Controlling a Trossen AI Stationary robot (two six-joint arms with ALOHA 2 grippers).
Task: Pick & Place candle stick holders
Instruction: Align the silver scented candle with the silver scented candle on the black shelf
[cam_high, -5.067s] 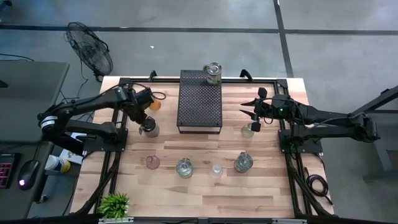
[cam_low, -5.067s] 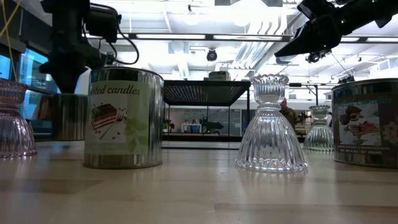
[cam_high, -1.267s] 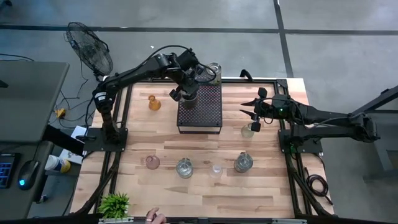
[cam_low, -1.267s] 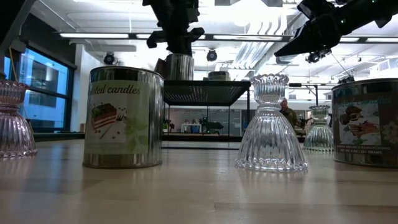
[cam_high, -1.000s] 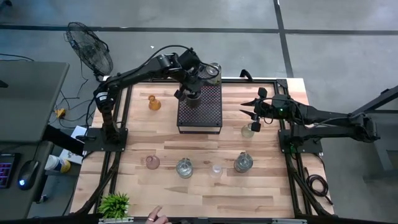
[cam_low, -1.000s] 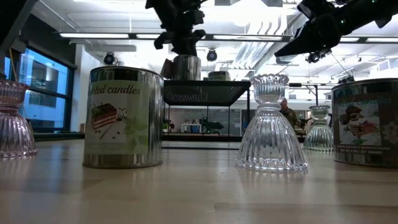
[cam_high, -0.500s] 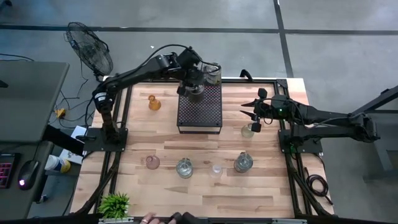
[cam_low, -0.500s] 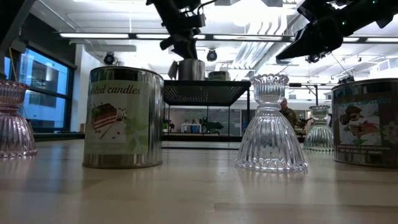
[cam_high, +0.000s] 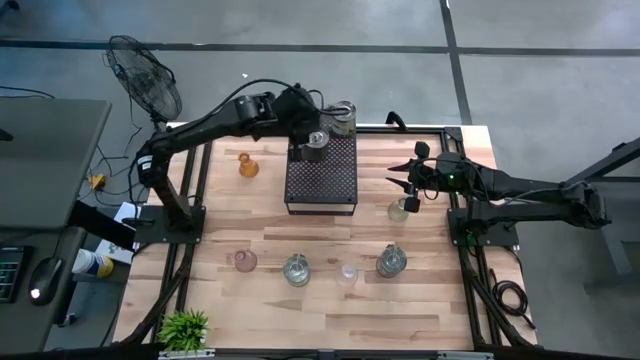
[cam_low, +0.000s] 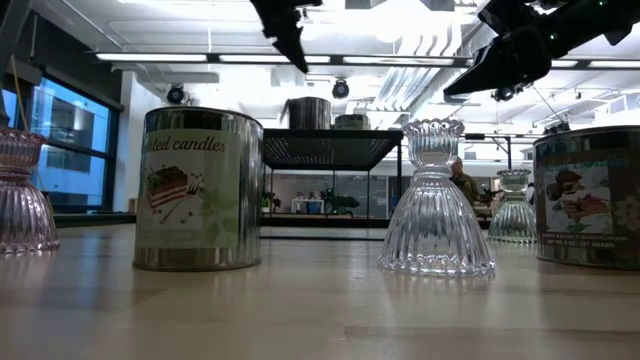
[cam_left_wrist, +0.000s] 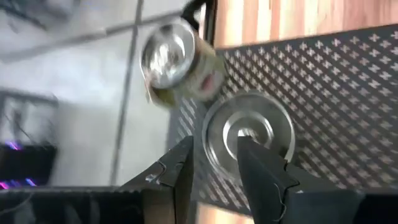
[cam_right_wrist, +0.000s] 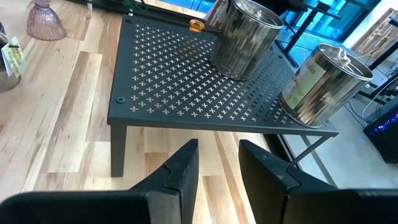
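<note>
— Where do you stand?
— My left claw hangs over the tin, fingers spread, pinching nothing. The tin sits on the tray, near its far left corner. I'd call this one placed.
— Next?
— Rise straight up, since a second tin stands just beside and the tray's edge is close. Then swing to the amber holder; the table is bare around it.
— The other arm?
— My right claw waits spread and empty above a clear holder.
</note>
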